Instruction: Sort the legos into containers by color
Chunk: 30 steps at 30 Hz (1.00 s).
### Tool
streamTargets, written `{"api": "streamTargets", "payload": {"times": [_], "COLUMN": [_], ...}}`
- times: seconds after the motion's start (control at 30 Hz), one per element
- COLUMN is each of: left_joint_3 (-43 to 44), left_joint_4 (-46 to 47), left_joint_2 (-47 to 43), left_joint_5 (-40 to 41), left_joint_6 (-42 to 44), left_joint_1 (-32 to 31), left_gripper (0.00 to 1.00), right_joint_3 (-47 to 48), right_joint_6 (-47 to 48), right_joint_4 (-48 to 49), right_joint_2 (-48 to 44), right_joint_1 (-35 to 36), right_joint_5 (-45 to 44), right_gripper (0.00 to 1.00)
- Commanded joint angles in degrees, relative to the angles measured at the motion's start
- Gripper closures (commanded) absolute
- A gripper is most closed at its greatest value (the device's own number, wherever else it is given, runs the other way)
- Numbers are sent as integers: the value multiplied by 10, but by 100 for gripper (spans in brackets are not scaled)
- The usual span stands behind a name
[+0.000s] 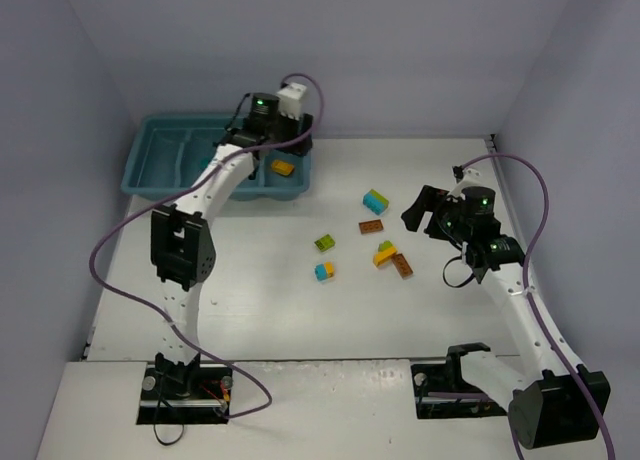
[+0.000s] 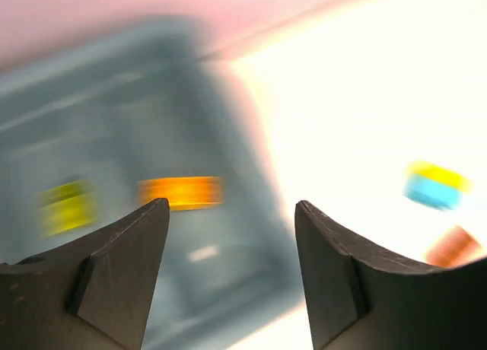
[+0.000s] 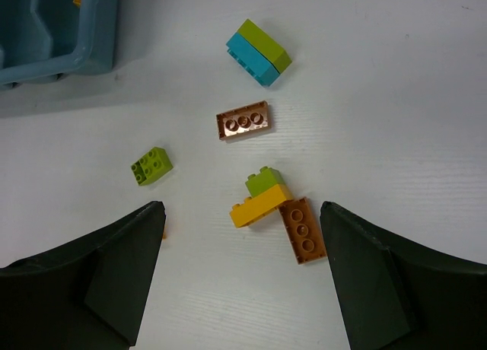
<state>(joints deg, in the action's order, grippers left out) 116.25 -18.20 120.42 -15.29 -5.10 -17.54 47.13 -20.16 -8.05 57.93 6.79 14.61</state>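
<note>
The teal tray (image 1: 160, 170) stands at the back left. An orange brick (image 1: 283, 167) lies in its rightmost compartment. My left gripper (image 1: 262, 130) hovers over that end, open and empty. In the blurred left wrist view its open gripper (image 2: 232, 213) frames the orange brick (image 2: 180, 192) in the tray. My right gripper (image 3: 240, 213) is open and empty above the loose bricks. These are a yellow-and-lime pair (image 3: 261, 198), a brown brick (image 3: 302, 230), another brown brick (image 3: 243, 120), a lime brick (image 3: 151, 166) and a cyan-and-lime pair (image 3: 259, 52).
A cyan-and-yellow brick (image 1: 324, 271) lies left of the cluster, mostly hidden behind the right gripper's left finger in the right wrist view. The tray corner (image 3: 76, 38) shows at the top left of that view. Grey walls close the table's back and sides.
</note>
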Motion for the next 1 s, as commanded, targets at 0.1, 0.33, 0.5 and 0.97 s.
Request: {"api": "streamTargets", "payload": {"times": [0.1, 0.33, 0.5, 0.97], "left_joint_3": [21, 19, 38, 87], "left_joint_4": [-87, -105, -114, -80], "left_joint_2": [37, 65, 101, 195], "left_joint_5": [-70, -68, -67, 4], "left_joint_6": [74, 124, 149, 139], "left_joint_1": [-114, -191, -225, -265], "left_gripper": [39, 42, 43, 47], "right_joint_3": [11, 6, 7, 18], "right_joint_6": [-2, -8, -13, -6], "right_joint_4": [21, 21, 21, 1], "right_joint_2": [-25, -28, -32, -48], "right_joint_1": [-1, -1, -1, -1], "right_joint_5": [11, 23, 31, 31], "right_gripper": [20, 20, 20, 20]}}
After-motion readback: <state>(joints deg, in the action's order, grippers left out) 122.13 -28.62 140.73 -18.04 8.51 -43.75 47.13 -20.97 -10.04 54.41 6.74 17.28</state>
